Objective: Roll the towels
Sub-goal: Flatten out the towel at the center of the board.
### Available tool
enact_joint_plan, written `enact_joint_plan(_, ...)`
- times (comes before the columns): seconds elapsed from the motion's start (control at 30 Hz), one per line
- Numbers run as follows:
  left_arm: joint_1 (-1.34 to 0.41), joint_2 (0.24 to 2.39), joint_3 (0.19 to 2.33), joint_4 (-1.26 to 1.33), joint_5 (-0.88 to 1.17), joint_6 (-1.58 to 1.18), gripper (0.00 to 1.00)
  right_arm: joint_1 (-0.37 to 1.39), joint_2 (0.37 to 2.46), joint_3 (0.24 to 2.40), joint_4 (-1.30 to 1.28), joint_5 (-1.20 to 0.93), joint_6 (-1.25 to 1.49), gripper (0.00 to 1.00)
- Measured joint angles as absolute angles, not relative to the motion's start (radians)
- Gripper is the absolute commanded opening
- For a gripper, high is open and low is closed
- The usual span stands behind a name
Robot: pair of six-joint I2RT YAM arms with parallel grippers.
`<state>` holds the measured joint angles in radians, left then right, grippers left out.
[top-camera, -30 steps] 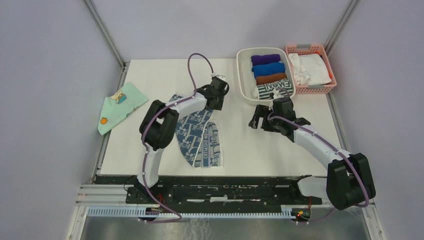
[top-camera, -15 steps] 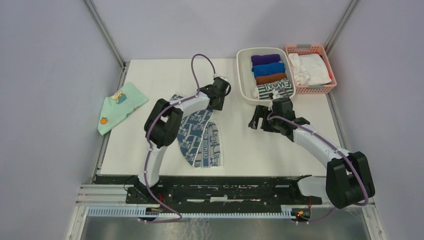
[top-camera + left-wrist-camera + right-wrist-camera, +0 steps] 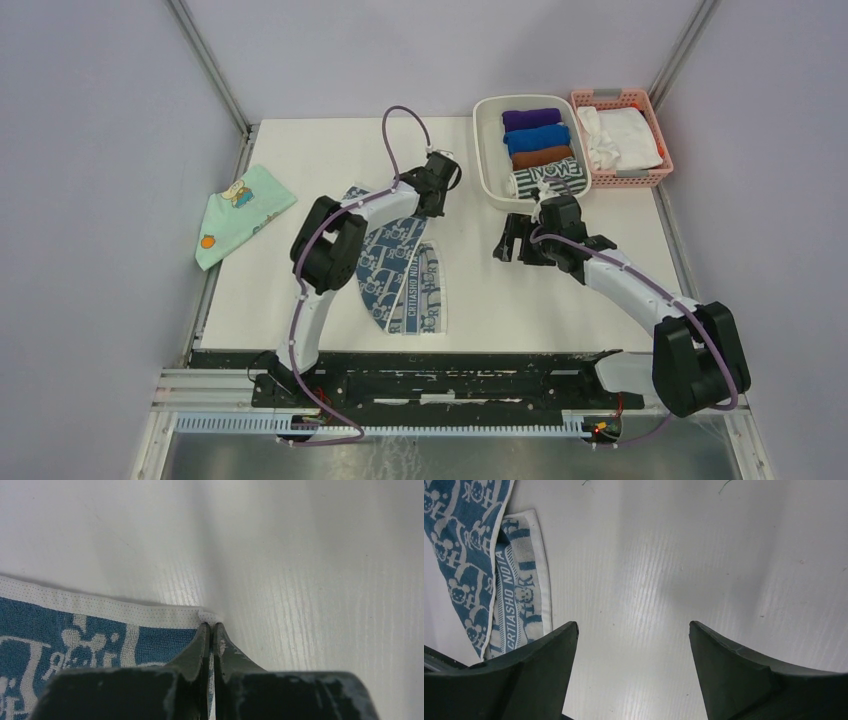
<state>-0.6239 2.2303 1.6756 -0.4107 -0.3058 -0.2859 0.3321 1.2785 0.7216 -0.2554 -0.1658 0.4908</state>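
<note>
- Blue-grey towel point(image 3: 405, 275): lies askew and partly doubled over on the bench point(image 3: 520, 300), left of centre, its lettered band toward the near edge.
- Left gripper point(image 3: 210, 628): jaws pressed together on the towel's white-hemmed far corner, low against the bench.
- Right gripper point(image 3: 633, 630): jaws spread wide, holding nothing, over bare bench to the towel's right.
- Striped towel point(image 3: 548, 178): rolled, in the white bin point(image 3: 483, 140), nearest of a row with three plain rolls point(image 3: 535, 138). It looks finished.
- Step in hand, by my reckoning: drawing the blue-grey towel out flat, ready for rolling.
- Handling note: the pinch sits at the very tip of the hem, so pull slowly and low. Bring the right gripper to a second corner so the edge stays straight.
</note>
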Motion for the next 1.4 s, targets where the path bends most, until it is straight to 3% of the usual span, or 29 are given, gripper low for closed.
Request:
enact_joint_plan(0.3, -0.591, 2.124, 1.602, -0.435, -0.251, -0.290, 0.03, 0.440, 1.355, 0.745, -0.249, -0.179, 0.449, 0.82)
enact_joint_plan(0.73, -0.462, 1.498, 1.267, -0.366, -0.224, -0.355, 0.03, 0.730, 1.623, 1.008, -0.249, -0.215, 0.368, 0.57)
enact_joint_plan(0.9, -0.408, 1.351, 1.109, -0.371, -0.221, -0.385, 0.03, 0.785, 1.768, 1.102, -0.244, -0.267, 0.374, 0.54)
enact_joint_plan(1.17, -0.301, 1.175, 0.985, -0.400, -0.226, -0.389, 0.03, 0.740, 1.876, 1.159, -0.334, -0.236, 0.398, 0.52)
enact_joint_plan(1.4, -0.248, 1.115, 0.933, -0.418, -0.198, -0.390, 0.03, 0.526, 1.850, 1.151, -0.395, -0.161, 0.452, 0.58)
